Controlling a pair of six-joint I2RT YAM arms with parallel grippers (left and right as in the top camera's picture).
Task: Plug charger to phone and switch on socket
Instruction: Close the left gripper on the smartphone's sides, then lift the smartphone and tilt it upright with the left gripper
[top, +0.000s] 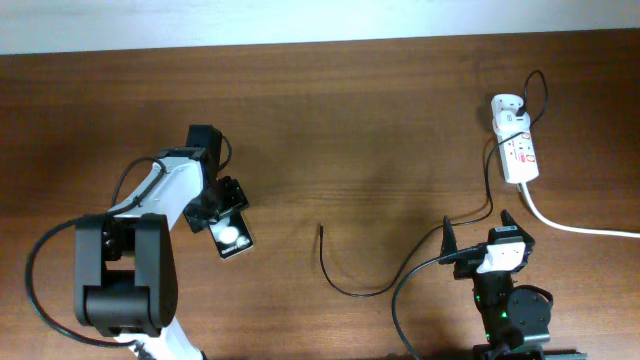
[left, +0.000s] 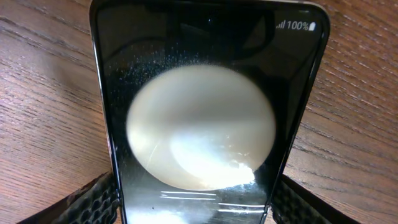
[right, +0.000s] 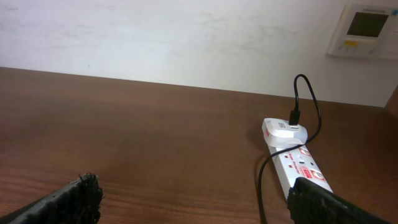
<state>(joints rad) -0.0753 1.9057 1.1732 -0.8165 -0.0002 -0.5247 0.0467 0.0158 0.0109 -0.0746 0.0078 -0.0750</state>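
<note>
The phone (top: 233, 238) is a black slab with a white circle, lying on the table at the left. It fills the left wrist view (left: 199, 124), where its screen reads 100%. My left gripper (top: 228, 207) (left: 196, 190) is around the phone, one finger against each long edge. The charger (top: 352, 292) is a thin black cable curving across the table. Its plug tip (top: 320, 228) lies free, to the right of the phone. Its other end meets the white adapter (top: 506, 106) (right: 283, 130) in the socket (top: 519, 152) (right: 300, 167). My right gripper (top: 477, 230) (right: 196, 190) is open and empty, near the socket.
The socket's thick white cord (top: 575, 226) runs off to the right edge. A thicker black cable (top: 400, 300) loops from the right arm's base (top: 510, 310). A pale wall with a small white panel (right: 367, 28) stands behind the table.
</note>
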